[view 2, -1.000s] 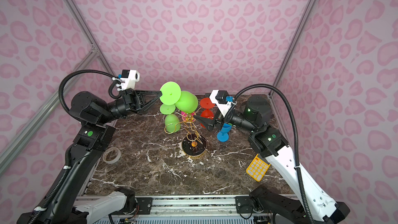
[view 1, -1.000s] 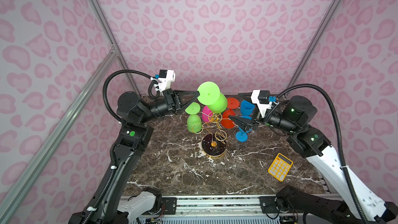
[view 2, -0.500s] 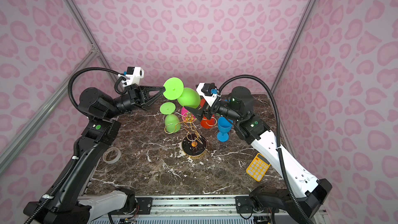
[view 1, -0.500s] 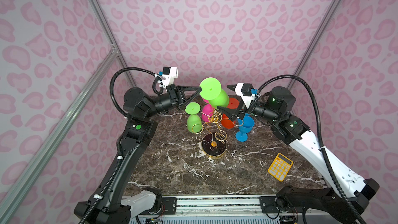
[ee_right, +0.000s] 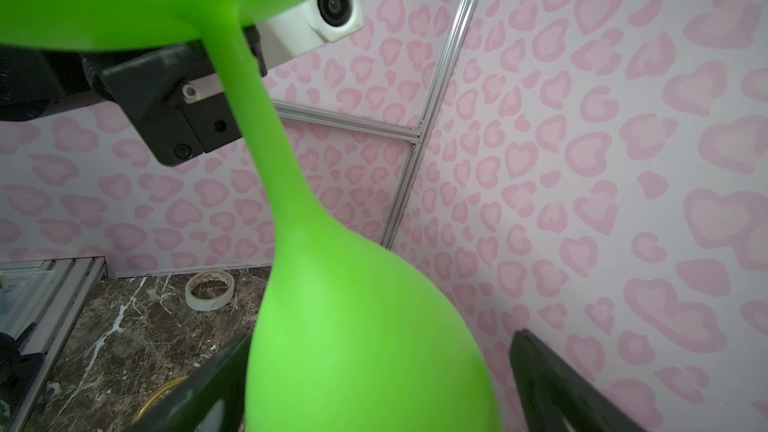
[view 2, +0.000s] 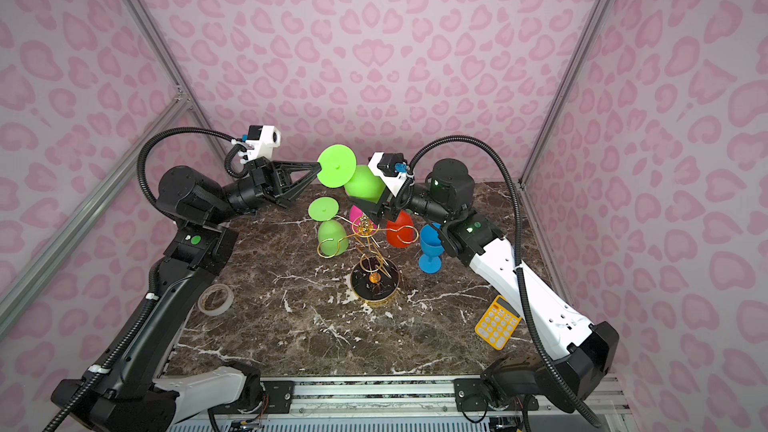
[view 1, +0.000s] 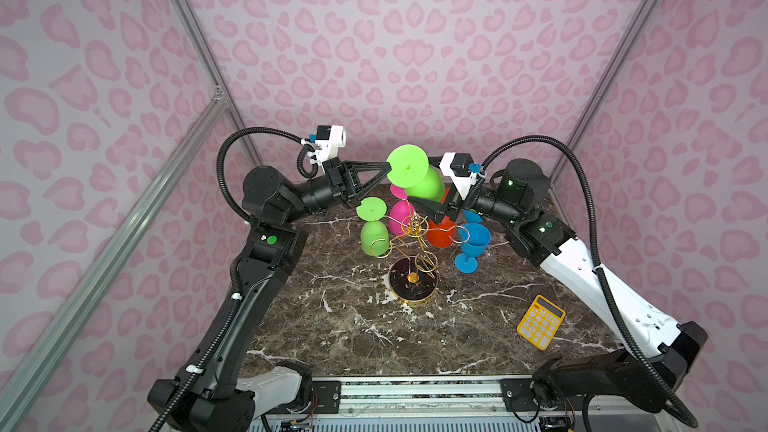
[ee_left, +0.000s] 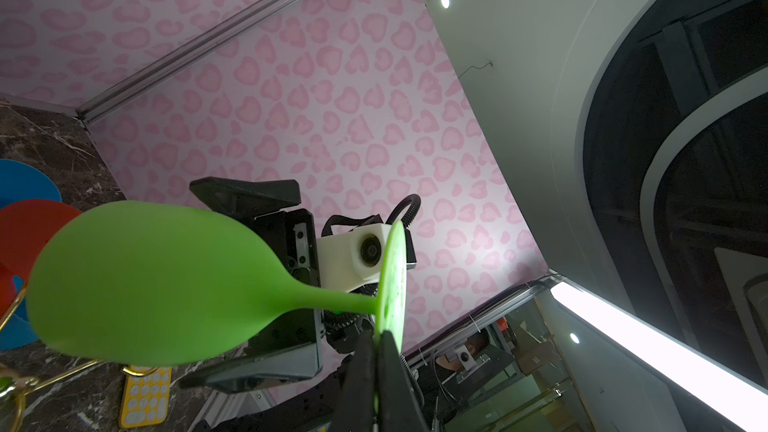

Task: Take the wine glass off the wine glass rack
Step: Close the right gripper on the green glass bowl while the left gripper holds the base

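A large green wine glass (view 1: 430, 191) (view 2: 365, 187) hangs tilted above the gold wire wine glass rack (view 1: 415, 243) (view 2: 370, 243), apart from its arms. My left gripper (view 1: 388, 166) (view 2: 318, 166) (ee_left: 377, 336) is shut on the rim of the glass's round foot. My right gripper (view 1: 426, 182) (view 2: 368, 184) (ee_right: 374, 380) is open, one finger on each side of the glass's bowl (ee_left: 153, 284) (ee_right: 365, 326). A gap shows between the bowl and the finger on the wall side; whether the other finger touches the bowl I cannot tell.
A smaller green glass (view 1: 374, 234), a pink one (view 1: 399, 218) and a red one (view 1: 440, 234) crowd the rack's arms. A blue glass (view 1: 471, 243) stands on the marble table beside the rack. A yellow calculator (view 1: 540, 322) lies front right, a tape roll (view 2: 215, 299) front left.
My right arm has swung left from beside the blue glass, and its open fingers now straddle the green glass's bowl. My left gripper has shifted slightly toward the back wall with the glass.
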Action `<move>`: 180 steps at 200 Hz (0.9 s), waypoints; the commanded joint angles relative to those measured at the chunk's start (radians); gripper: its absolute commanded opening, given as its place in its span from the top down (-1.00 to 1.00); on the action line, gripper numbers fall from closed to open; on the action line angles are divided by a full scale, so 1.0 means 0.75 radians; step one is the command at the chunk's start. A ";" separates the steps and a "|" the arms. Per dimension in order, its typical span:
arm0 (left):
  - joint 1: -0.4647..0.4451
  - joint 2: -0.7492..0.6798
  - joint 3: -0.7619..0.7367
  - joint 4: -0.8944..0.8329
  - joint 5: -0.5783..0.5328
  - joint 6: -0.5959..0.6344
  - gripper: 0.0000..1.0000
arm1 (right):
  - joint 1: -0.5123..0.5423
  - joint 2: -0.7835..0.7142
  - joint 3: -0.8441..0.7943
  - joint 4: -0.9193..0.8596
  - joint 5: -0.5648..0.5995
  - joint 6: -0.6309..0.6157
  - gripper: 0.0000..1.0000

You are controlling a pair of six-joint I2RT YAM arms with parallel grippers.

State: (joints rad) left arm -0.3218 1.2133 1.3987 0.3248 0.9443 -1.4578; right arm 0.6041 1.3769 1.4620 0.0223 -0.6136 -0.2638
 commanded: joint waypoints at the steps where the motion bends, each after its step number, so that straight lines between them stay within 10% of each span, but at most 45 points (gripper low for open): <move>1: 0.001 0.006 0.022 0.097 -0.006 -0.022 0.93 | 0.002 0.012 0.004 0.060 -0.005 0.019 -0.94; 124: 0.001 0.029 0.029 0.141 -0.009 -0.077 0.93 | 0.011 0.020 0.006 0.077 0.020 0.030 -0.64; 180: 0.001 0.026 0.033 0.121 -0.022 -0.060 0.51 | 0.013 -0.002 0.010 0.055 0.039 0.011 -0.57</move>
State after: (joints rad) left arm -0.3218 1.2339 1.4086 0.3725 0.9348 -1.5097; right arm 0.6113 1.3811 1.4643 0.0399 -0.5972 -0.2543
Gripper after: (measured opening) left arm 0.200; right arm 0.790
